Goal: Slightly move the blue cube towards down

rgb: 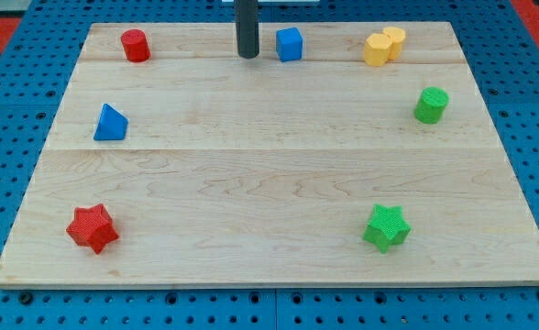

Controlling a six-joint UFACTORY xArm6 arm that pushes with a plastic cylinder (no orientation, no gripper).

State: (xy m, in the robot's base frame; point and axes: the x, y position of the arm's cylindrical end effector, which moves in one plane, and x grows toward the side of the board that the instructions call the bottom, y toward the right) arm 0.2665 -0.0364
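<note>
Pale wood planks make up the board (269,174) I work on, set over a blue pegboard (13,110) that shows past its edges. Nearest, toward the view's bottom, a red star block (93,228) lies by the bottom-left corner and a green star block (386,226) sits toward the bottom-right corner, well apart from each other. Further up, a blue triangular block (110,123) rests close to the left edge, and a green cylinder (431,104) stands near the right edge. Along the top edge a red cylinder (136,45) stands toward the top-left corner, and two yellow blocks (383,46), a hexagon and a heart-like one just behind it, lie together toward the top-right corner. Between them, near the middle of the top edge, sits the blue cube (290,44). My tip (247,57) rests on the board just beside that cube, on its left in the view, with a narrow strip of bare wood between us, not touching. I carry no fingers at all, only this straight dark rod, so nothing is clamped.
</note>
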